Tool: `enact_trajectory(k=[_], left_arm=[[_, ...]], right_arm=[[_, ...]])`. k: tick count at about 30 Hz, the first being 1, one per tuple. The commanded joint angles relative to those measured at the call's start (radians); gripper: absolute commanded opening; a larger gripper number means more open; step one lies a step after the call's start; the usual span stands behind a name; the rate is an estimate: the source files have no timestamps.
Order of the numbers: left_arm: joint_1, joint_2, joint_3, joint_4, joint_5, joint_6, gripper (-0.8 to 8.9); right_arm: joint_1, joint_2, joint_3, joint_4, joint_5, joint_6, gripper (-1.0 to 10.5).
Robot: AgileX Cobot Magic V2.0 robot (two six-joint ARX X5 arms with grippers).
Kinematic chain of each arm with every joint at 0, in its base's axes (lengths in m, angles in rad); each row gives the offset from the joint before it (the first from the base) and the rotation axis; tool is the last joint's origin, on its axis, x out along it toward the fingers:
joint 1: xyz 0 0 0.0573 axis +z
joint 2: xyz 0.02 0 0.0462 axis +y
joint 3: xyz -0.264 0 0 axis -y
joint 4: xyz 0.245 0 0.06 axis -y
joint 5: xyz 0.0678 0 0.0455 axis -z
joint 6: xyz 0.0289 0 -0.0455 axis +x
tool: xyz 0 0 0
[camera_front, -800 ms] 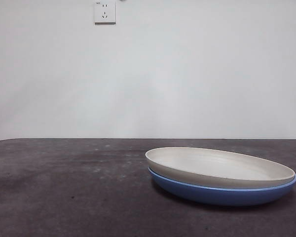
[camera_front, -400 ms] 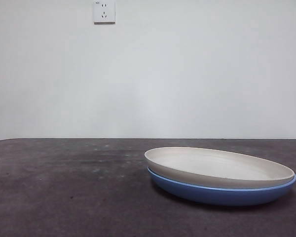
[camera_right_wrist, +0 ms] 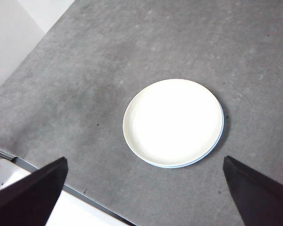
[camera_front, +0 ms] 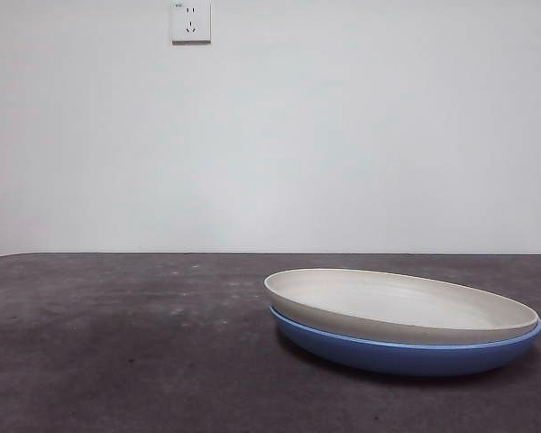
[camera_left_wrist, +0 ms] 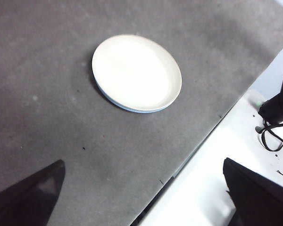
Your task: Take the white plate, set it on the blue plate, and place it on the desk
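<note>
Front view, for your record: white plate (camera_front: 401, 305) sits nested in the blue plate (camera_front: 406, 354), slightly tilted, its far-left rim raised. Both rest on the desk (camera_front: 126, 343), right of centre. Wall socket (camera_front: 191, 22) sits high on the wall behind.

Left gripper (camera_left_wrist: 141, 197): you see its jaws spread wide, empty, held high over the desk, with the stacked plates (camera_left_wrist: 137, 73) well apart from it and the desk edge close by.

Right gripper (camera_right_wrist: 144, 197): jaws likewise wide apart and empty, raised above the desk, the stack (camera_right_wrist: 173, 122) lying well clear beyond the tips. Only a thin blue rim (camera_right_wrist: 212, 148) shows under the white.
</note>
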Motion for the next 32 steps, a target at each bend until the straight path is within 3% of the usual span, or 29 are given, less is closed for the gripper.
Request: enact_trajectory(k=[1, 10, 16, 26, 32], left_arm=[[-0.003, -0.057, -0.031, 0.032, 0.000, -0.013, 6.34], [-0.003, -0.156, -0.045, 0.053, 0.000, -0.017, 6.34], [-0.003, -0.158, -0.045, 0.053, 0.013, -0.035, 6.34], [-0.003, -0.158, -0.045, 0.051, 0.126, -0.052, 6.34], [-0.003, -0.158, -0.045, 0.033, 0.129, -0.058, 6.34]], right_arm=[[0.003, 0.022, 0.020, 0.002, 0.004, 0.018, 5.9], [0.003, 0.144, 0.018, -0.046, 0.004, 0.017, 5.9], [0.003, 0.332, 0.018, -0.043, 0.004, -0.033, 5.9], [0.002, 0.753, 0.018, 0.108, -0.014, -0.124, 5.9], [0.002, 0.975, 0.018, 0.216, -0.013, -0.155, 5.9]])
